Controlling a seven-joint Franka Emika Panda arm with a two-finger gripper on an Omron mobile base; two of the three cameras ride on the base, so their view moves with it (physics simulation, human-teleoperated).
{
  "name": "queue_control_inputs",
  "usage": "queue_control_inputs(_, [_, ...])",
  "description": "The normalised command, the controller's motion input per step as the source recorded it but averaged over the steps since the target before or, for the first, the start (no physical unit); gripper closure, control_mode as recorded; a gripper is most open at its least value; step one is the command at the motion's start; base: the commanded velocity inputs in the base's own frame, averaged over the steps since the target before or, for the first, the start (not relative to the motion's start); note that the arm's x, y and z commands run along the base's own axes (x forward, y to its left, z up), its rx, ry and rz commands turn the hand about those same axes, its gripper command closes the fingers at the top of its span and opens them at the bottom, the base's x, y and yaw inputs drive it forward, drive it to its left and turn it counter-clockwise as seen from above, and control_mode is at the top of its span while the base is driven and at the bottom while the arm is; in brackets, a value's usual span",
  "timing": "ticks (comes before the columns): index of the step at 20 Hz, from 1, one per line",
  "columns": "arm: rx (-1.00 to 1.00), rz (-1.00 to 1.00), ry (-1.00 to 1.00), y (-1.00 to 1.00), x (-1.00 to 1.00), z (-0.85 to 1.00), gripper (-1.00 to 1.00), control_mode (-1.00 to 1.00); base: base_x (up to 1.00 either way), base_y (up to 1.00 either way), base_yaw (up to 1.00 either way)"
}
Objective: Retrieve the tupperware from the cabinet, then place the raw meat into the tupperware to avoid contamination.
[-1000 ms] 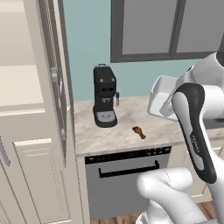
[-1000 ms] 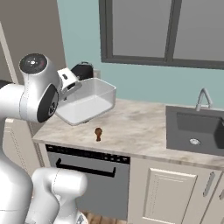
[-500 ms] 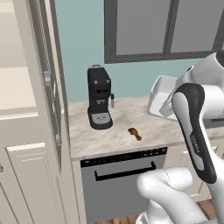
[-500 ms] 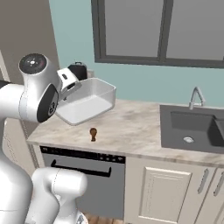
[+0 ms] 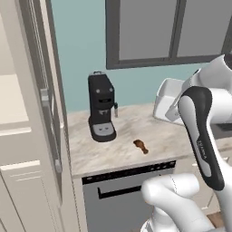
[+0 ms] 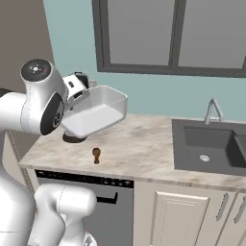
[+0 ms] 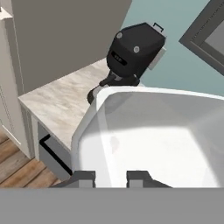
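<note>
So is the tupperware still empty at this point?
Empty: the tupperware shows a bare white floor in the hand view, and the raw meat lies on the counter.

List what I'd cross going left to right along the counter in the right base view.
Coffee machine → raw meat → tupperware held above the counter by the gripper → faucet → sink.

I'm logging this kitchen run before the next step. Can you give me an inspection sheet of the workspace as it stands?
Surface: marble-look counter.
Job's things: tupperware held tilted in the air above the counter; raw meat lying on the counter; cabinet door open.
Clutter: coffee machine on the counter.
Grippers: gripper shut on the tupperware rim.
Cables: nothing seen.
Surroundings: sink with faucet, window, dishwasher.
</note>
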Motion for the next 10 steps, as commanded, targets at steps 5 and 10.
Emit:
queue_control_inputs(5, [0.0, 0.0, 0.0, 0.0, 0.0, 0.0, 1.0, 1.0, 0.47, -0.04, 0.0])
queue_control_inputs(10, [0.0, 0.0, 0.0, 0.0, 0.0, 0.0, 1.0, 1.0, 0.45, -0.03, 0.0])
